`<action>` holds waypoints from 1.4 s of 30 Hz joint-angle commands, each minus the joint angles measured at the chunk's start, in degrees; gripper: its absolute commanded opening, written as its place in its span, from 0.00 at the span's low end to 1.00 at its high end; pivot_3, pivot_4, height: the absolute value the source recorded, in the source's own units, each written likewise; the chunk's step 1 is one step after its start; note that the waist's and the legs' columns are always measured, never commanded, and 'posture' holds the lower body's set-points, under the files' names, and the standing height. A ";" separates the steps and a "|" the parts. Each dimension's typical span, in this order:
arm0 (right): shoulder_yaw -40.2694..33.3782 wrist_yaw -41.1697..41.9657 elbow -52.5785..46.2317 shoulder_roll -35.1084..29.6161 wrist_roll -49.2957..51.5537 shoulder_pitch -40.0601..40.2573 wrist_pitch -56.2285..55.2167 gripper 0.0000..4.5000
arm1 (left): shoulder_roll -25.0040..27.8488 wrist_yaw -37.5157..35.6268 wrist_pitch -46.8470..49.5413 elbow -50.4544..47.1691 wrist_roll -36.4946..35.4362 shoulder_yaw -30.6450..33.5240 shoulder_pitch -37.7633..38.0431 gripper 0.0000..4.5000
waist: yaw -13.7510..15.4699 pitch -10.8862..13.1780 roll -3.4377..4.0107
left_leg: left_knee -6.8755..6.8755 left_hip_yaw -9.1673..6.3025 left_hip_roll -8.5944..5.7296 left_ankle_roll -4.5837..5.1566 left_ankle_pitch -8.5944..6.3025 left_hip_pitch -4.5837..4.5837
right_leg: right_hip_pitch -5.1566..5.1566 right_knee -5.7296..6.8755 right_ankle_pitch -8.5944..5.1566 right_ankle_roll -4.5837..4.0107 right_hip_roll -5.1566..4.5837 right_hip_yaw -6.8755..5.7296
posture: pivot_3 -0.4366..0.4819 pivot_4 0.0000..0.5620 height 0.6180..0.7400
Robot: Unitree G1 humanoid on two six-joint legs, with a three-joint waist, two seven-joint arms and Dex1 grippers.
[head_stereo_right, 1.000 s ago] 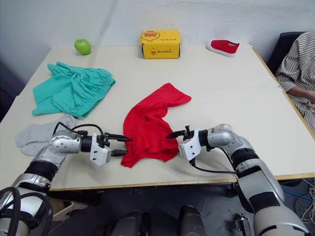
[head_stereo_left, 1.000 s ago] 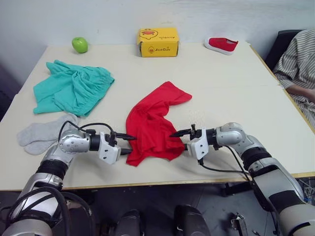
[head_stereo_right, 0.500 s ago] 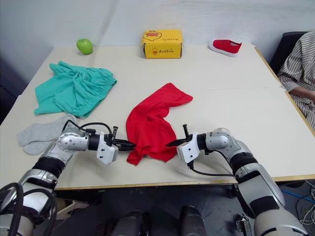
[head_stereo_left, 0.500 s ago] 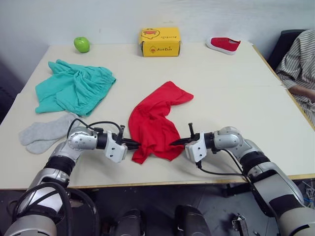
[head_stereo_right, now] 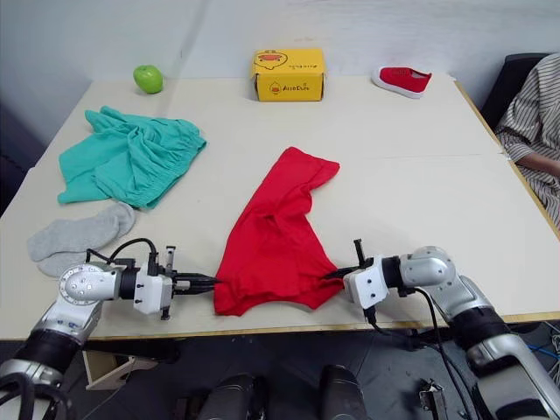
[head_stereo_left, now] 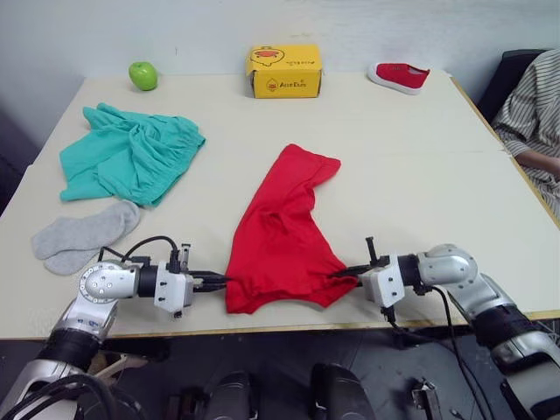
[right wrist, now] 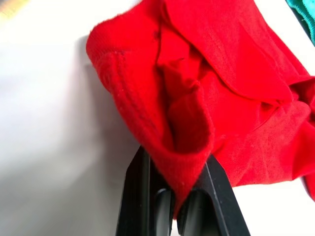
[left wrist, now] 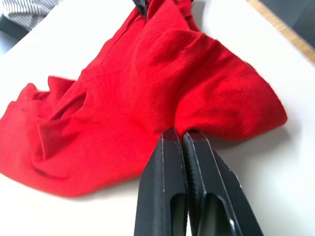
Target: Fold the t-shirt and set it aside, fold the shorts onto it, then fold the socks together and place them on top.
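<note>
The red t-shirt (head_stereo_left: 284,236) lies crumpled lengthwise in the middle of the table, its near end wide and close to the front edge. My left gripper (head_stereo_left: 220,281) is shut on its near left corner, and the left wrist view shows the black fingers (left wrist: 184,162) pinched on red cloth (left wrist: 147,98). At the near right corner my right gripper (head_stereo_left: 343,272) is shut on the hem; red fabric (right wrist: 197,98) runs down between its fingers (right wrist: 142,191). The teal shorts (head_stereo_left: 127,156) lie bunched at the far left. The grey socks (head_stereo_left: 79,234) lie side by side at the left, in front of the shorts.
A green apple (head_stereo_left: 143,75) sits at the far left corner, a yellow box (head_stereo_left: 284,71) at the back middle and a small red shoe (head_stereo_left: 399,76) at the back right. A person in a striped sleeve (head_stereo_left: 529,105) sits at the table's right side.
Both grippers closed on the t-shirt's near corners and pulled apart and toward the front edge, spreading its near end wider and drawing the shirt nearer.
</note>
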 commanded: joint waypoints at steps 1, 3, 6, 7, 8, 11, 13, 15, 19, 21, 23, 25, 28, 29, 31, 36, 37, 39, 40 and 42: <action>-2.83 -0.22 -7.51 -2.62 1.76 4.15 3.54 0.00 | 1.73 0.49 -0.53 -5.78 0.36 2.16 4.92 0.01 | 0.01 0.02 0.01 | 0.00 0.00 0.00 -0.01 -0.01 -0.01 | -0.02 0.00 0.00 0.00 0.00 0.00 | 0.48 0.27 1.00; -3.23 -0.29 -10.72 -3.63 2.09 6.79 5.02 0.00 | 2.01 0.80 -0.71 -8.59 1.38 2.17 7.89 0.01 | -0.02 0.05 0.05 | -0.01 0.00 0.03 -0.03 -0.06 0.00 | -0.02 -0.04 0.00 0.00 0.01 0.00 | 0.48 0.27 1.00; -3.63 0.13 -16.06 -5.20 2.48 11.10 7.39 0.00 | 2.54 1.43 -0.73 -12.06 2.83 2.18 11.79 0.01 | 0.11 0.09 0.08 | -0.01 0.01 0.02 0.00 -0.14 -0.01 | -0.01 -0.25 0.00 0.00 -0.01 0.01 | 0.48 0.27 1.00; -3.85 0.10 -17.75 -5.61 2.43 12.30 8.17 0.00 | 2.69 1.65 -0.70 -12.84 3.27 2.27 12.69 0.01 | 0.13 0.09 0.08 | -0.01 0.01 0.02 0.01 -0.19 -0.01 | -0.01 -0.27 -0.01 0.00 -0.01 0.00 | 0.48 0.27 1.00; -4.12 0.06 -19.41 -6.07 2.49 13.54 9.02 0.00 | 2.78 2.01 -0.65 -13.66 3.70 2.44 13.59 0.01 | 0.15 0.09 0.08 | -0.01 0.01 0.03 0.00 -0.22 0.00 | -0.01 -0.29 -0.01 0.01 -0.01 0.01 | 0.48 0.27 1.00; -4.60 0.86 -25.30 -8.47 3.67 17.47 14.00 0.00 | 3.21 3.03 0.04 -16.43 4.35 2.84 16.12 0.01 | 0.27 0.09 0.08 | -0.01 0.01 0.05 0.00 -0.23 0.00 | -0.02 -0.33 -0.01 0.00 -0.03 0.02 | 0.48 0.27 1.00; -5.21 1.74 -30.72 -11.44 4.73 21.22 19.12 0.00 | 3.90 3.41 0.99 -19.17 4.71 2.70 17.87 0.01 | 0.49 0.12 0.13 | -0.01 0.00 0.07 0.03 -0.27 0.00 | -0.01 -0.37 -0.01 0.00 -0.09 0.04 | 0.48 0.27 1.00; -5.89 2.35 -35.20 -13.96 5.53 24.44 23.54 0.00 | 4.16 4.14 2.08 -21.26 5.18 2.77 19.01 0.01 | 1.22 0.14 0.15 | -0.01 0.00 0.09 0.08 -0.35 -0.01 | -0.02 -0.41 -0.01 0.00 -0.12 0.04 | 0.48 0.27 1.00; -6.99 3.10 -43.52 -17.46 7.96 29.95 31.96 0.00 | 4.69 4.59 5.73 -25.21 4.72 2.73 20.82 0.01 | 1.72 0.15 0.16 | 0.00 0.00 0.22 0.06 -0.43 -0.03 | -0.01 -0.57 -0.03 -0.02 -0.11 0.03 | 0.48 0.27 1.00; -7.18 2.85 -45.42 -17.30 8.53 31.16 33.68 0.00 | 5.73 3.65 8.27 -27.53 3.16 2.58 22.02 0.01 | 1.77 0.16 0.15 | 0.00 0.01 0.28 0.19 -0.52 -0.03 | -0.01 -0.61 -0.03 -0.02 -0.07 0.02 | 0.48 0.27 1.00; -7.71 2.97 -45.94 -16.88 8.87 32.21 33.58 0.00 | 6.71 3.13 9.85 -29.43 2.28 2.77 22.81 0.01 | 1.71 0.17 0.17 | 0.01 0.02 0.38 0.15 -0.54 -0.03 | -0.01 -0.63 -0.05 -0.06 -0.01 0.03 | 0.48 0.27 1.00; -9.12 2.84 -45.39 -16.07 9.71 32.99 32.25 0.00 | 7.51 2.64 12.20 -31.48 0.35 3.25 23.25 0.01 | 1.75 0.19 0.16 | 0.01 0.02 0.41 0.12 -0.55 -0.03 | -0.01 -0.63 -0.07 -0.10 0.02 0.01 | 0.48 0.27 1.00; -12.01 3.21 -43.87 -14.54 12.85 32.33 29.86 0.00 | 7.62 3.03 17.17 -33.17 -3.19 4.99 21.70 0.01 | 1.77 0.23 0.15 | 0.01 0.02 0.48 0.09 -0.56 -0.03 | -0.03 -0.63 -0.10 -0.14 0.10 0.00 | 0.48 0.27 1.00; -12.96 3.31 -43.59 -14.19 13.88 32.01 30.27 0.00 | 7.60 3.09 19.05 -33.59 -4.46 5.57 21.10 0.01 | 1.77 0.27 0.14 | 0.01 0.02 0.48 0.08 -0.55 -0.03 | -0.03 -0.63 -0.10 -0.14 0.11 0.00 | 0.48 0.27 1.00; -15.76 3.61 -42.85 -13.67 18.62 28.80 34.43 0.00 | 7.71 2.59 26.40 -33.65 -9.90 7.18 17.40 0.01 | 1.76 0.31 0.13 | 0.02 0.02 0.48 0.09 -0.53 -0.03 | -0.02 -0.60 -0.09 -0.14 0.16 0.00 | 0.48 0.27 1.00; -19.51 2.84 -33.59 -10.48 22.55 13.72 41.99 0.00 | 4.76 1.52 39.75 -26.31 -15.70 8.88 2.07 0.01 | 1.66 0.73 0.08 | 0.19 0.01 0.48 0.05 -0.36 -0.01 | 0.01 -0.45 0.01 -0.18 0.44 0.05 | 0.48 0.27 1.00; -19.53 2.85 -30.76 -9.52 22.17 10.26 42.91 0.00 | 4.44 0.70 41.97 -23.65 -14.98 8.40 -1.32 0.01 | 1.64 0.76 0.07 | 0.19 0.02 0.48 -0.07 -0.31 0.00 | 0.01 -0.42 0.00 -0.18 0.47 0.04 | 0.48 0.27 1.00; -18.61 3.00 -22.98 -6.84 19.77 1.79 43.05 0.00 | 3.95 -2.58 45.46 -15.57 -11.60 6.09 -10.36 0.01 | 1.52 0.79 0.06 | 0.18 0.03 0.52 -0.32 -0.18 -0.08 | -0.07 -0.35 0.00 -0.19 0.64 0.05 | 0.48 0.27 1.00; -17.99 2.72 -18.72 -5.19 18.20 -2.38 42.66 0.00 | 2.58 -3.03 46.87 -11.09 -10.58 5.38 -14.98 0.01 | 1.50 0.79 0.06 | 0.19 0.07 0.54 -0.37 -0.15 -0.13 | -0.10 -0.28 -0.01 -0.20 0.77 0.05 | 0.48 0.27 1.00; -16.51 2.59 -9.04 -1.75 14.52 -10.31 40.47 0.00 | -0.96 -3.39 50.42 -2.37 -9.09 4.18 -23.54 0.01 | 1.40 0.83 0.03 | 0.25 0.12 0.36 -0.39 -0.03 -0.30 | -0.23 -0.15 0.00 -0.20 0.90 0.04 | 0.48 0.27 1.00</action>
